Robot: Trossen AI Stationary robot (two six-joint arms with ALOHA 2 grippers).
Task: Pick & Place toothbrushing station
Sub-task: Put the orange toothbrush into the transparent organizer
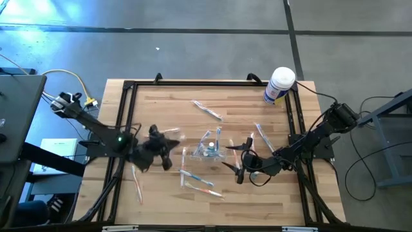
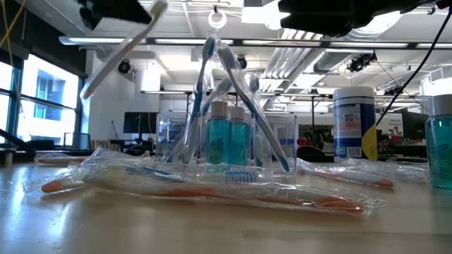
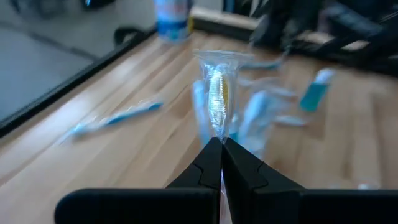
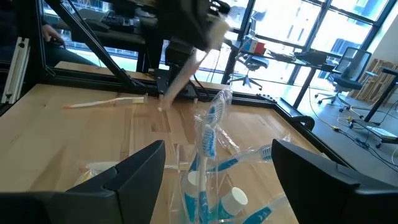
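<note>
While the clear holder [image 1: 210, 149] stands mid-table with toothbrushes and small bottles in it, the left gripper [image 1: 168, 145] beside it is clamped on a wrapped toothbrush [image 3: 218, 99]. The right gripper [image 1: 235, 159], fingers spread wide, faces the holder, holding nothing.

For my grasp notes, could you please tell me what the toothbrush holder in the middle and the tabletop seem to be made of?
The toothbrushing station looks like clear, glossy hard plastic: the room shows through it and its edges are faint. The tabletop looks like pale wood with a smooth finish: plank seams and grain are visible, though it could be a laminate.
</note>
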